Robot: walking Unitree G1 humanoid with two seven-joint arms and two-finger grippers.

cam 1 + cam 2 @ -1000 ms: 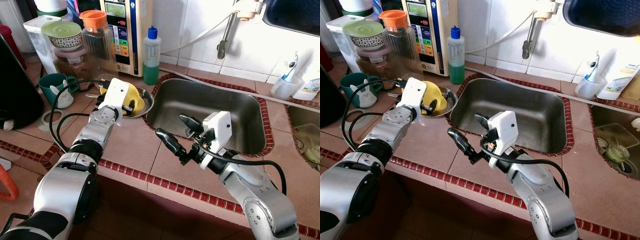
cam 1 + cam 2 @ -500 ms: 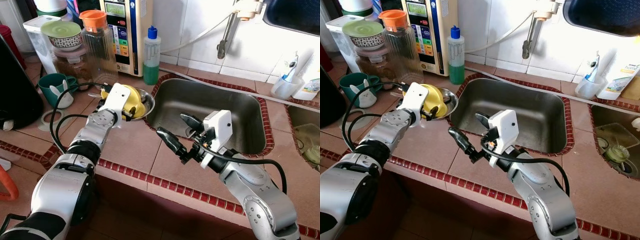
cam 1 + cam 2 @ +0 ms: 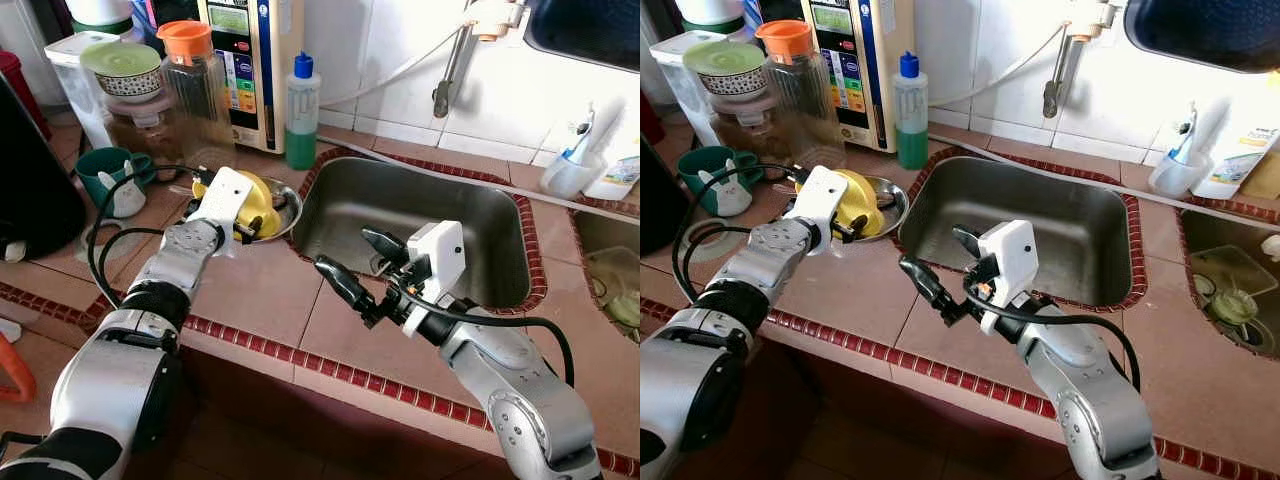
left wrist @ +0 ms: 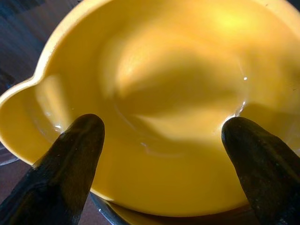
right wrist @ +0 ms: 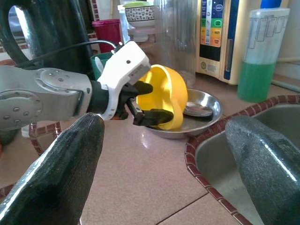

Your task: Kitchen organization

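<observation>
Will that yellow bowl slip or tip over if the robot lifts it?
Probably stiff and light: the yellow bowl looks like thin plastic. It may slip, since its inside looks glossy and wet in the left wrist view. It stands tilted on its edge in the metal dish, with the left tool at its rim, so it could tip.

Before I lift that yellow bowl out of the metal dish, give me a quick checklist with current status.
1. Left gripper on the yellow bowl: ok, one finger lies across the bowl's front.
2. Grip firmly closed on the rim: cannot tell; in the left wrist view the fingers sit spread in front of the bowl.
3. Bowl's pose: not ok for a straight lift, it stands tilted on edge in the metal dish.
4. Something small lying in the dish beside the bowl: cannot tell what it is.
5. Right gripper out of the way: ok, open over the counter near the sink.
</observation>
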